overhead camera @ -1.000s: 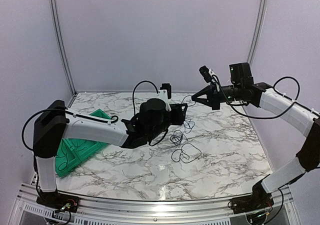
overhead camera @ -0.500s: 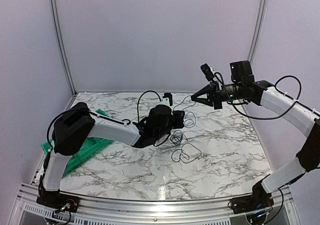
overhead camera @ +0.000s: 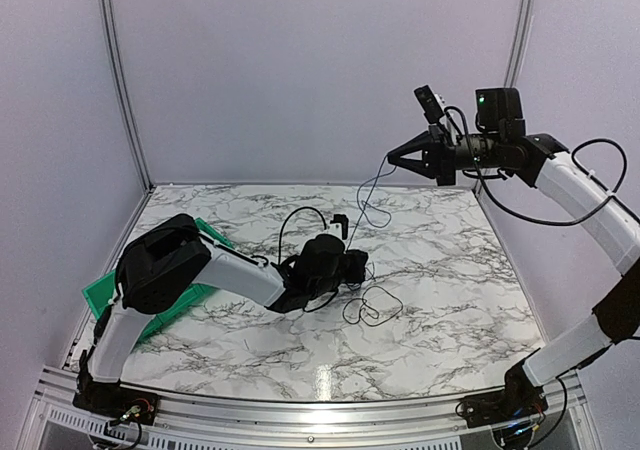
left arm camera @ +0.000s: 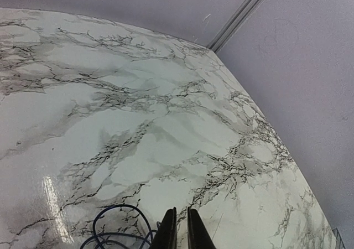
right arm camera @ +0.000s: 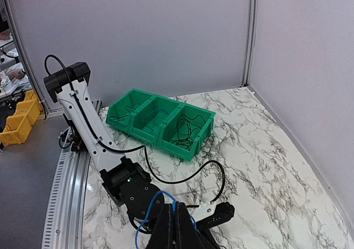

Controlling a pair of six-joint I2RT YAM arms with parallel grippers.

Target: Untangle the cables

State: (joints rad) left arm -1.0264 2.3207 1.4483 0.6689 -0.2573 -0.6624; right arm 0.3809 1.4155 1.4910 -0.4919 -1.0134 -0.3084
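The cables (overhead camera: 366,305) lie as thin black loops on the marble table (overhead camera: 450,300) near its middle. My left gripper (overhead camera: 356,267) is low over the pile's left end. In the left wrist view its fingers (left arm camera: 167,229) stand almost together, and blue loops (left arm camera: 113,227) run in under them. My right gripper (overhead camera: 392,157) is raised high at the back right, shut on a blue cable (overhead camera: 362,202) that hangs down to the pile. The right wrist view shows that blue cable (right arm camera: 145,216) pinched at its tips (right arm camera: 175,206), above the left gripper.
A green three-part bin (overhead camera: 108,292) sits at the table's left edge. In the right wrist view the bin (right arm camera: 191,146) holds black and blue wires. The left arm's own thick black cable (right arm camera: 182,171) arcs over the table. Yellow bins (right arm camera: 19,122) stand off the table.
My right gripper has risen, drawing the blue cable up from the pile. My left arm has dropped lower onto the table at the pile.
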